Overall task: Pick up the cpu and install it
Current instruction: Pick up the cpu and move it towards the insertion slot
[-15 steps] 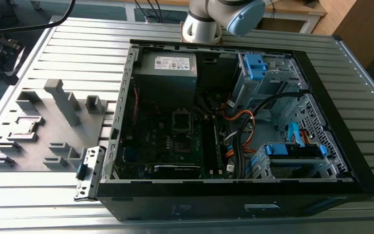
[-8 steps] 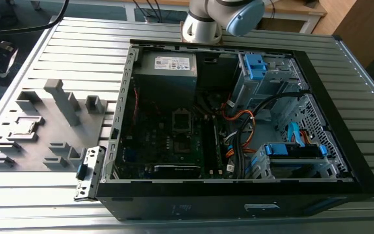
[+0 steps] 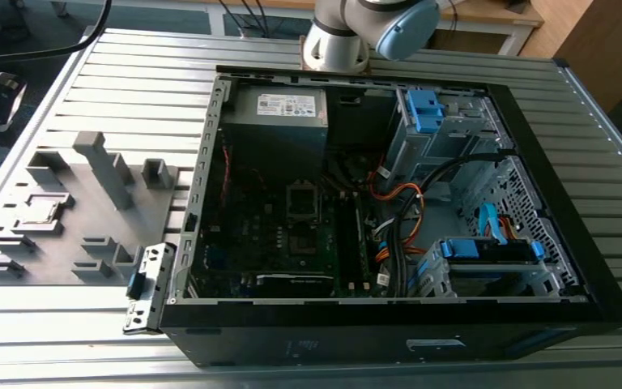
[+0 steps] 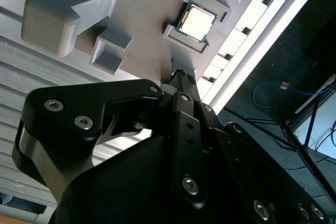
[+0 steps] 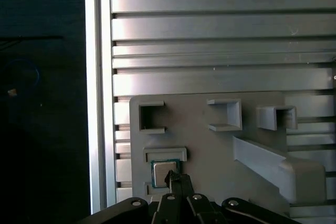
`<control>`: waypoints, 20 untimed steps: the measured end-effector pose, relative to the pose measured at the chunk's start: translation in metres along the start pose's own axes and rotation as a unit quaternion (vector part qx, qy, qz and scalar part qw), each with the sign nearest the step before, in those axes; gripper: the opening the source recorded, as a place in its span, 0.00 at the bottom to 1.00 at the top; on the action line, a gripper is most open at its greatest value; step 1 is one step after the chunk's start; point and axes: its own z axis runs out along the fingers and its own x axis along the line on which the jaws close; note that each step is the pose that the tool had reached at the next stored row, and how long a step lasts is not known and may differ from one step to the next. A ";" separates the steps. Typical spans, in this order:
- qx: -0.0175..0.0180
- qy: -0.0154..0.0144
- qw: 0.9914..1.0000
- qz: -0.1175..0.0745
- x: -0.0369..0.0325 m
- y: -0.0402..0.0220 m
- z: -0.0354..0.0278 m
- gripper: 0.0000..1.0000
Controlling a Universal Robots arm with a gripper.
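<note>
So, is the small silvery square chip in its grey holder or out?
In: the silvery chip lies flat within the grey holder's raised frame, gripper close by.

A silver ribbed aluminium table (image 3: 127, 73) of long parallel slats gleams under bright light. Past its edge, at the exterior view's upper right, stand a pale wooden bench top on a white frame (image 3: 484, 10) and a light brown wooden cabinet (image 3: 602, 40). A dark, shadowed floor (image 5: 42, 103) lies beside the table.
</note>
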 end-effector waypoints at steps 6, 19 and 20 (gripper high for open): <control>0.000 0.000 1.000 0.000 0.0001 0.0000 0.0000 0.11; -0.002 0.002 1.000 0.000 0.0010 -0.0001 0.0015 0.11; -0.002 0.002 1.000 0.000 0.0017 -0.0002 0.0022 0.11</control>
